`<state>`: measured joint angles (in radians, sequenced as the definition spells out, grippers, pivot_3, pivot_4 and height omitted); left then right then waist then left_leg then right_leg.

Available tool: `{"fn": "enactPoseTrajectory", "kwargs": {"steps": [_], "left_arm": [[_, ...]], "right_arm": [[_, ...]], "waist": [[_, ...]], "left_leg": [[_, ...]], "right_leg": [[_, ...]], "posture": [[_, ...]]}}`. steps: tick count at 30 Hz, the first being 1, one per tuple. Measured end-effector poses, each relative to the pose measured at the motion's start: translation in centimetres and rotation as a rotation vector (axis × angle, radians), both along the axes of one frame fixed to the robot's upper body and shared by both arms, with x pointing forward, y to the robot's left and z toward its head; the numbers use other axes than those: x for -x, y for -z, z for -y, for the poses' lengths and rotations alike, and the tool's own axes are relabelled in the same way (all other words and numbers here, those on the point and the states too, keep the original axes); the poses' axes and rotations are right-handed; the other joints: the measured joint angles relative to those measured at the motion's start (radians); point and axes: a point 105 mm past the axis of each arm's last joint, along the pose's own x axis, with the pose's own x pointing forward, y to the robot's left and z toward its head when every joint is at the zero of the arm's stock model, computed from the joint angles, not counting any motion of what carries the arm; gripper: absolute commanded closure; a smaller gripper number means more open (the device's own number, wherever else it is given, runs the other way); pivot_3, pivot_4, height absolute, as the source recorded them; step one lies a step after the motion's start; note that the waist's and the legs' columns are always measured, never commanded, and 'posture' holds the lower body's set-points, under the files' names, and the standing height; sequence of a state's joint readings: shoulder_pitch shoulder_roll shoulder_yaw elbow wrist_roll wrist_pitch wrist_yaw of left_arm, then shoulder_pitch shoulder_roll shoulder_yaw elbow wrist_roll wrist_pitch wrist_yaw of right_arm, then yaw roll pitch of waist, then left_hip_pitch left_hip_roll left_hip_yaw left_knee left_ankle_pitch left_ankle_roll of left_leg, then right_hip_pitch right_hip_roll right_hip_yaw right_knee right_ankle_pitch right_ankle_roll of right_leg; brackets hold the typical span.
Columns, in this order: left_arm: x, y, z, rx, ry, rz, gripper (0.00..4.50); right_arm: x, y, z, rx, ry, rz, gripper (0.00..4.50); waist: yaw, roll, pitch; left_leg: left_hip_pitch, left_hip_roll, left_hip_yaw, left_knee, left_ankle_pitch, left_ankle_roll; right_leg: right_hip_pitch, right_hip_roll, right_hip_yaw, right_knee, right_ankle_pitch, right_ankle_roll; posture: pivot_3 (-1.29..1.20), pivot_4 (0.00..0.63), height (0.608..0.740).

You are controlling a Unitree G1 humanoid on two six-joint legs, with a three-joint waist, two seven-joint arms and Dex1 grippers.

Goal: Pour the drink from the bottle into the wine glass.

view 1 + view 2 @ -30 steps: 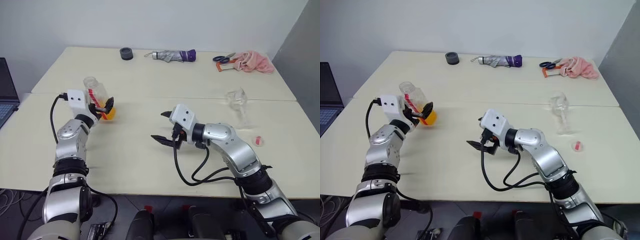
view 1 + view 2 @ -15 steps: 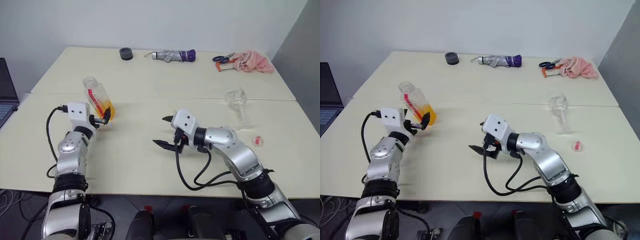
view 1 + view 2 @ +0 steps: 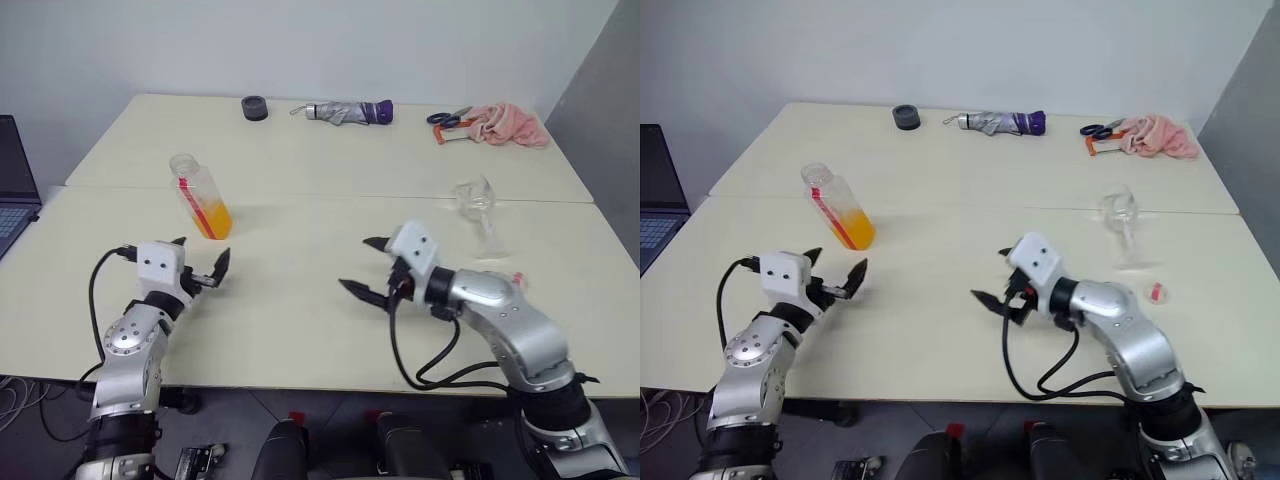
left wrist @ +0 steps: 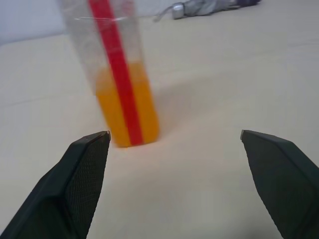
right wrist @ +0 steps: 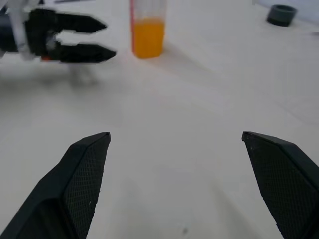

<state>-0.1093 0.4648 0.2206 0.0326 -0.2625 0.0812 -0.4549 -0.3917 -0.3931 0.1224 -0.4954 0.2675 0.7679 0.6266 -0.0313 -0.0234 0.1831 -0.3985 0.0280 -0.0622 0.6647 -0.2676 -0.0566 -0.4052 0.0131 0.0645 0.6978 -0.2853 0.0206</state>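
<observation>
At the far left edge a laptop [image 3: 12, 195] sits partly in view. The left hand [image 3: 200, 262] hovers low over the near part of the table [image 3: 300, 320], its two black fingers spread wide and holding nothing. Just beyond it the bottle [image 3: 199, 196] stands free on the table, leaning slightly, its cap off. The drink [image 3: 214, 219] fills only the lower part of the bottle; a red stripe runs down its side. In the left wrist view the bottle [image 4: 119, 74] stands ahead of the open fingers, nearer the one finger [image 4: 82, 174], not touched by either.

At the far edge of the table lie a dark round object [image 3: 254, 107], a folded umbrella [image 3: 345, 112], scissors [image 3: 447, 119] and a pink cloth [image 3: 508, 125].

Right of centre, the right hand [image 3: 366, 268] is likewise spread and empty, pointing toward the robot's left. Beyond it to the right the wine glass [image 3: 476, 207] stands upright; whether it holds any liquid cannot be told. A small white-and-red cap [image 3: 517, 279] lies on the table near the glass's foot.
</observation>
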Motion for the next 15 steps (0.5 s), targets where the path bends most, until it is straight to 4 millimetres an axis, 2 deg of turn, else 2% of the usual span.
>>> {"fn": "enactPoseTrajectory", "kwargs": {"steps": [3,6,9,12,15], "left_arm": [[0.7,-0.1,3.1,0.002,0.16,-0.013,0.02],[1.2,-0.5,5.7,0.011,0.312,-0.027,0.02],[1.1,-1.6,7.4,-0.001,0.457,-0.04,0.02],[0.9,-3.5,8.6,-0.028,0.574,-0.008,0.02],[1.0,-4.1,10.2,-0.053,0.69,-0.013,0.02]], "right_arm": [[-1.4,-1.5,2.8,-0.051,0.143,-0.006,0.0],[-3.1,-2.4,5.7,-0.027,0.289,-0.022,0.0],[-5.2,-3.0,9.0,0.056,0.439,-0.077,0.0],[-7.3,-4.3,11.6,0.037,0.556,-0.135,0.0],[-9.2,-4.5,14.6,0.051,0.676,-0.186,0.0]], "waist": [[0.0,0.0,0.0],[-0.001,0.0,0.0],[-0.001,0.001,0.0],[-0.002,0.001,0.0],[-0.002,0.001,0.0]], "left_leg": [[0.0,-0.001,0.001,0.0,0.0,0.0],[0.001,-0.002,0.003,-0.001,0.0,0.0],[0.001,-0.003,0.004,-0.001,0.0,0.0],[0.002,-0.003,0.005,-0.002,0.0,0.0],[0.001,-0.004,0.006,-0.002,0.0,0.0]], "right_leg": [[0.0,0.002,0.0,0.0,0.0,0.0],[0.0,0.003,0.001,0.0,0.0,0.0],[0.0,0.005,0.002,0.0,0.0,0.0],[-0.001,0.005,0.003,0.0,0.0,0.0],[-0.001,0.005,0.004,-0.002,0.0,0.0]], "posture": [[0.0,0.15,0.74],[0.0,0.15,0.74],[0.0,0.15,0.74],[0.0,0.15,0.74],[0.0,0.15,0.74]]}}
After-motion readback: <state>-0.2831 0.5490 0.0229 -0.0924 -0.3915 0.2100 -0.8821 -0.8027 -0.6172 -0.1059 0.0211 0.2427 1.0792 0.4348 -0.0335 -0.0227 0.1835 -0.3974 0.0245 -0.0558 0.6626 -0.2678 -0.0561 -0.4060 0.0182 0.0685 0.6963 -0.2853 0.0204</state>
